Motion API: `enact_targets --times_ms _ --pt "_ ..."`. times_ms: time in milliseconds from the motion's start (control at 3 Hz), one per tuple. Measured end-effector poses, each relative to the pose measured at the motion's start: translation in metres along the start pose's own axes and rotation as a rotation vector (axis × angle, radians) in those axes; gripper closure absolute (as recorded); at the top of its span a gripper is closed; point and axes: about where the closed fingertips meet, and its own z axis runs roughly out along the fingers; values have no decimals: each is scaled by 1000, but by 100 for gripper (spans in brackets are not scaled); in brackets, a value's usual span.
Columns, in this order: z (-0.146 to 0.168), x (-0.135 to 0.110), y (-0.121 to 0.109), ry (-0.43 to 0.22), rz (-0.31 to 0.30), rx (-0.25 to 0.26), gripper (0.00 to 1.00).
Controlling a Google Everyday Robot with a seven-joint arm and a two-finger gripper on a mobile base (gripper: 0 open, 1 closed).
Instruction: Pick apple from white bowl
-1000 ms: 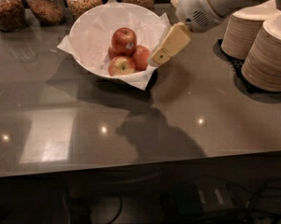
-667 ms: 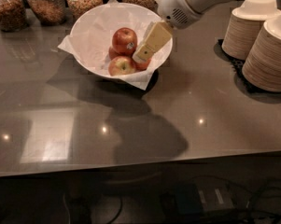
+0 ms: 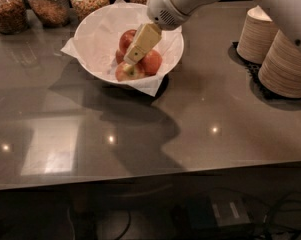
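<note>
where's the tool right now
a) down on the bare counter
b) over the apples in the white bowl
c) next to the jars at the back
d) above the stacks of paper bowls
b: the tool hangs inside the rim of the white bowl, right in front of the deep red apple.

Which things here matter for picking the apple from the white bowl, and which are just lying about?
Job: deep red apple; white bowl; gripper, low over the apples inside the bowl.
Lying about: yellow-green apple; reddish-orange apple; snack jars; paper bowl stacks.
</note>
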Motion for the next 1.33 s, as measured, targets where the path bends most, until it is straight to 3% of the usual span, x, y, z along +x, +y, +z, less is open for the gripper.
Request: enact_targets --times_ms 667,1333 --pt "37 -3 -12 -35 121 -60 0" --pt "68 1 -10 -65 221 -140 0"
